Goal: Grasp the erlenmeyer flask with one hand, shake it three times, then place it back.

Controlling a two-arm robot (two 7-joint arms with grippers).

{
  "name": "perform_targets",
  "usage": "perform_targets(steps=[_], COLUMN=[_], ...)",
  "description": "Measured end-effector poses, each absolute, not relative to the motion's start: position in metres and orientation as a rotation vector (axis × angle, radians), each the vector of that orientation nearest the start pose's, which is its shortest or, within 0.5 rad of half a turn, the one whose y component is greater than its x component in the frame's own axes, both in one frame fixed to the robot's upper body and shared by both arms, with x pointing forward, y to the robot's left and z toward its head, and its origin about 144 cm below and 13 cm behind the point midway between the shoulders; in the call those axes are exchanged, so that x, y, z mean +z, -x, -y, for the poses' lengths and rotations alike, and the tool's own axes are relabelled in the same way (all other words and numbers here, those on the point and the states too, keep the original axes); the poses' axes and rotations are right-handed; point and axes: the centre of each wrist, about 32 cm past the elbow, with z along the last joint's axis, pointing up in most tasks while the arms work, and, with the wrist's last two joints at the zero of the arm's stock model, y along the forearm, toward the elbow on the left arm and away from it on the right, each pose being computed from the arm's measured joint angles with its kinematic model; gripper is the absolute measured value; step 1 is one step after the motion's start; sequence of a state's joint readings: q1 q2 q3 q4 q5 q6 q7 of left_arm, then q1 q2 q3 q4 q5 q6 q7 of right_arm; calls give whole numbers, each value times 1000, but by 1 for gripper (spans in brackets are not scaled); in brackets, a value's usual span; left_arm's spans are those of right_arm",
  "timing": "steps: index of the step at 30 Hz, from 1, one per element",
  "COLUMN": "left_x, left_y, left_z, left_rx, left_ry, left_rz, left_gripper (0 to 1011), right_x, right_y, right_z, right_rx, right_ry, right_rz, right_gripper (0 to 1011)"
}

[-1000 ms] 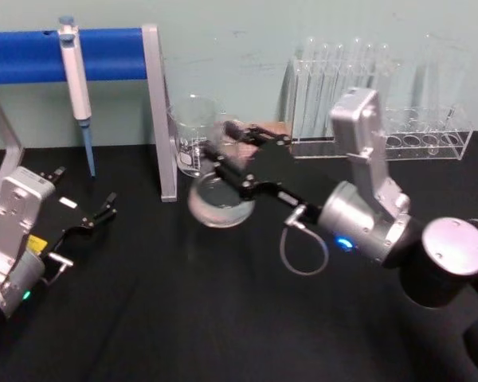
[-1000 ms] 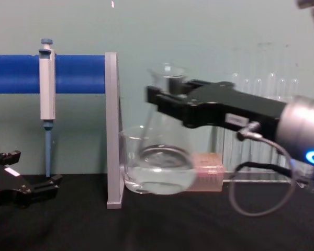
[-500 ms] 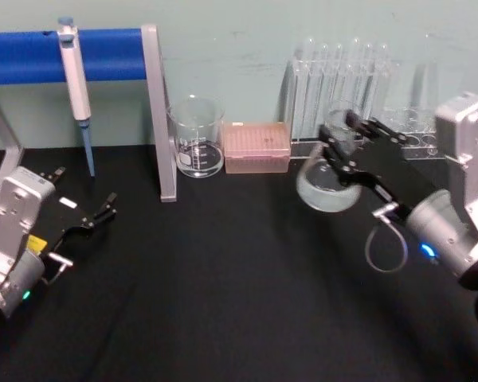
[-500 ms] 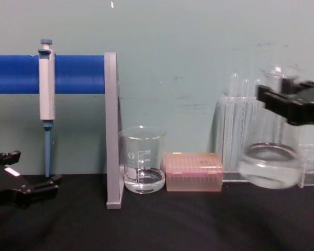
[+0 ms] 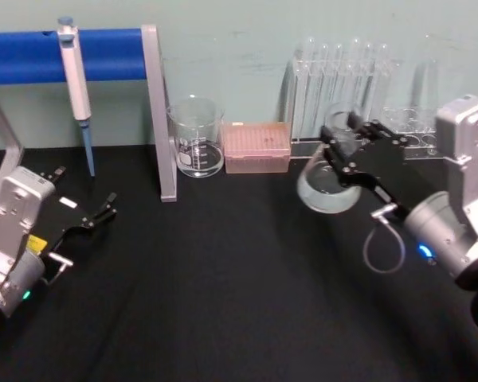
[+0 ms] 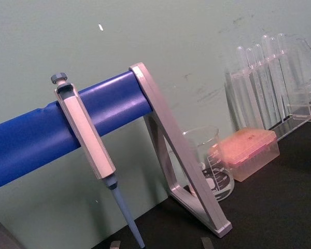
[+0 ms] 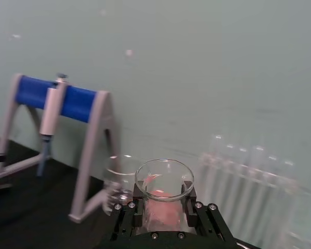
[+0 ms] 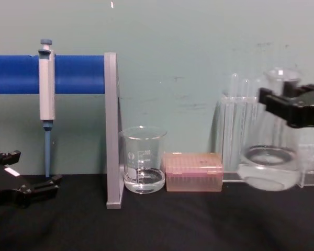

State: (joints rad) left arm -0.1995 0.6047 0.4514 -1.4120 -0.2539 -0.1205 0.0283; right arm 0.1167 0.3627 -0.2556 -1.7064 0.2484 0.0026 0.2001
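Clamped on the neck of the flask (image 5: 325,185), the jaws of the right gripper (image 5: 340,145) hold it in front of the test tube rack (image 5: 430,142), seemingly clear of the table (image 5: 223,302), with a little liquid in its wide base. A second ago the flask hung far to the left, in front of the beaker (image 5: 197,143); half a second ago it had swung across to the rack, and it has barely moved since. I judge this the end of one shaking stroke, with the putting back still to come. The left gripper (image 5: 81,195) is held still above the table to the left, jaws apart. Counted: one flask, one beaker, one pink box (image 5: 257,146), one pipette (image 5: 76,79) hanging on one blue stand (image 5: 111,54), one rack whose tubes I cannot count surely, and two grippers.
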Motion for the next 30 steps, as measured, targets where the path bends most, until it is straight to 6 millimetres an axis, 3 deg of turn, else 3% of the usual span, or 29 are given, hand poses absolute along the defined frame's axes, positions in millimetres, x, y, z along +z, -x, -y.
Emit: perform_targets(steps=[17,30], left_x=[1140,1140], left_y=[-489,-489], left_z=[-310,-310], left_rx=[1248,1248], left_ry=[-304,-305], left_rz=[285,285], left_gripper=[1001,1001], right_x=[1212,1213], right_y=[-511,-514], right_z=[186,173], right_rx=[-687,-608], right_ry=[-15,-21], right_rz=[195,196], right_gripper=[449,449])
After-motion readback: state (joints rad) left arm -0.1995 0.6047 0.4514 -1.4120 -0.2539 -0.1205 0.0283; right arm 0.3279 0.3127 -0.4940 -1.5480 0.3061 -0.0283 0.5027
